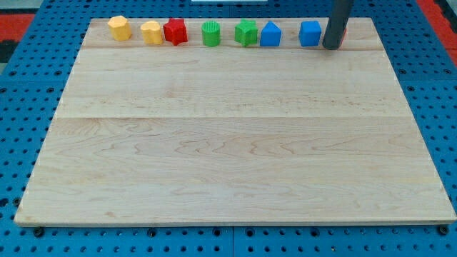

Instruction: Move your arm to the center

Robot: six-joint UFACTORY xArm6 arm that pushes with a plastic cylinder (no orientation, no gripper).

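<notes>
My tip (331, 47) is at the top right of the wooden board (235, 143), just right of a blue cube (310, 33). A red block (343, 34) is mostly hidden behind the rod. A row of blocks lines the board's top edge: a yellow hexagonal block (119, 28), a yellow block (151, 32), a red star-like block (176, 31), a green cylinder (211, 33), a green block (246, 33) and a blue house-shaped block (270, 34).
The board lies on a blue perforated table (21, 107). A red patch (28, 18) shows at the view's top left corner and another at the top right.
</notes>
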